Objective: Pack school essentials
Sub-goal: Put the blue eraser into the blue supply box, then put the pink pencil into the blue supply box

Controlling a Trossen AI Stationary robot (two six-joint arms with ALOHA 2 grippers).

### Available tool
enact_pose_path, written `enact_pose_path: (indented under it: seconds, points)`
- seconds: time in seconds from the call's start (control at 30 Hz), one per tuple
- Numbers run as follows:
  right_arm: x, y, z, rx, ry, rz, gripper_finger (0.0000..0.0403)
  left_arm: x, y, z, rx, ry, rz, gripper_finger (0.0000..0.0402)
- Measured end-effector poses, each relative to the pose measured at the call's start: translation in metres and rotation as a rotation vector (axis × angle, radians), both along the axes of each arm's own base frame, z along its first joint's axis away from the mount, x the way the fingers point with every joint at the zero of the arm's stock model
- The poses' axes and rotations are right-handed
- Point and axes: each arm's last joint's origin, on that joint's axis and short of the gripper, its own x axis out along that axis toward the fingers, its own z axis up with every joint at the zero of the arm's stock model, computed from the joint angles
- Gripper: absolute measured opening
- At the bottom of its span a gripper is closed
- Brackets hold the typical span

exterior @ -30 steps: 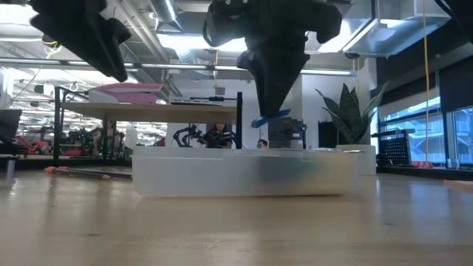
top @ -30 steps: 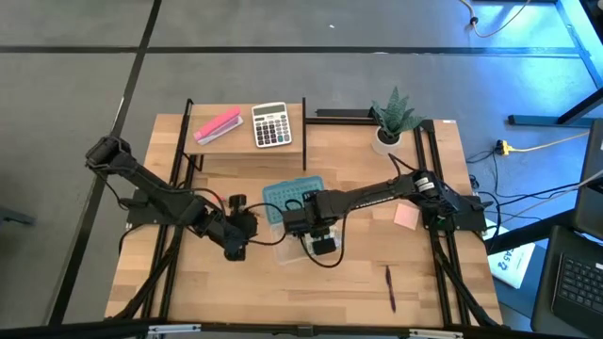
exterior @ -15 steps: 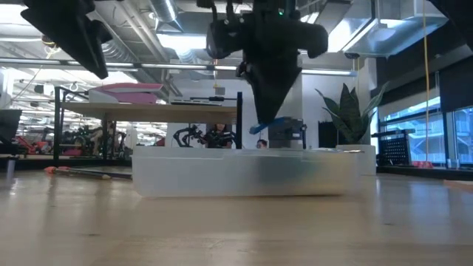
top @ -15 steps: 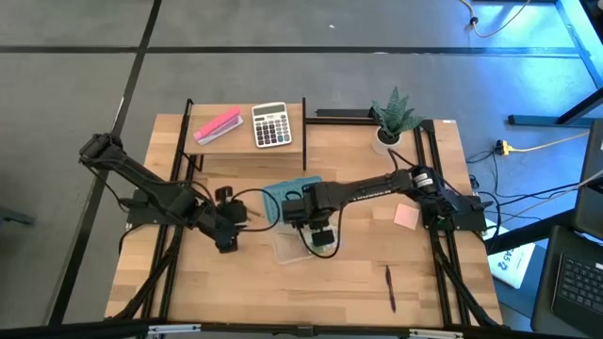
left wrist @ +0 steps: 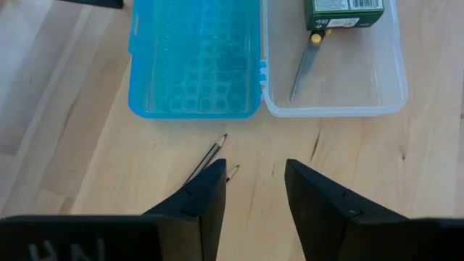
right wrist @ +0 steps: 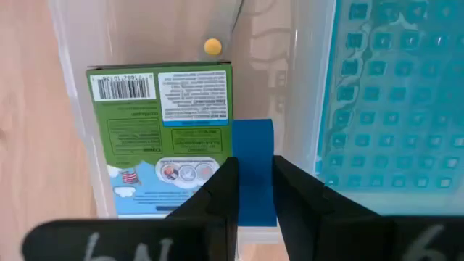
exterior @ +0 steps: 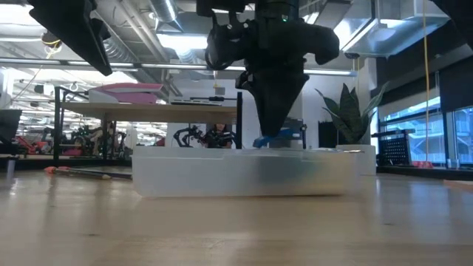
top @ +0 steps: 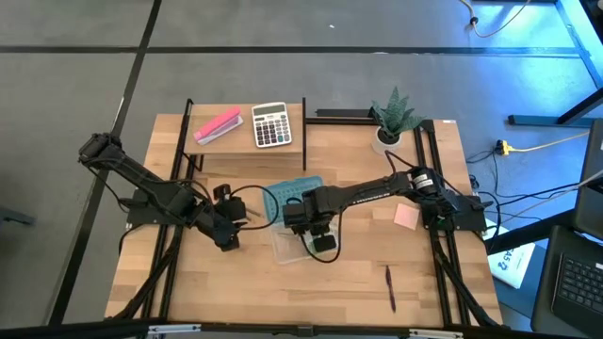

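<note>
One eraser (right wrist: 253,170), blue, is clamped in the right gripper (right wrist: 253,190) low over the clear case (left wrist: 391,80) mid-tabletop, beside the crayon box (right wrist: 161,138). Best released low, clear of the box. Left gripper (left wrist: 254,185) waits, fingers apart, above the pencil (left wrist: 208,154).

Crayon box (right wrist: 161,138) & scissors (left wrist: 304,64) in case (left wrist: 391,72), pencil (left wrist: 206,156) outside.
</note>
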Motion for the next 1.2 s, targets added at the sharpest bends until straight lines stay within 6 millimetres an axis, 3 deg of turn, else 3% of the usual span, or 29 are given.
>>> enact_pose_path:
  seconds: [0.33, 0.7, 1.2]
  points:
    - [0.0, 0.0, -0.004, -0.002, 0.013, -0.003, 0.0076, 0.0, 0.0, 0.0, -0.002, -0.002, 0.001, 0.0135]
    - [-0.008, -0.002, -0.027, -0.012, 0.062, -0.036, 0.008, 0.0, 0.0, 0.0, -0.004, -0.004, 0.003, 0.0135]
    - [-0.007, -0.002, -0.027, -0.03, 0.047, -0.061, 0.0148, 0.0, 0.0, 0.0, -0.001, -0.003, 0.0, 0.0135]
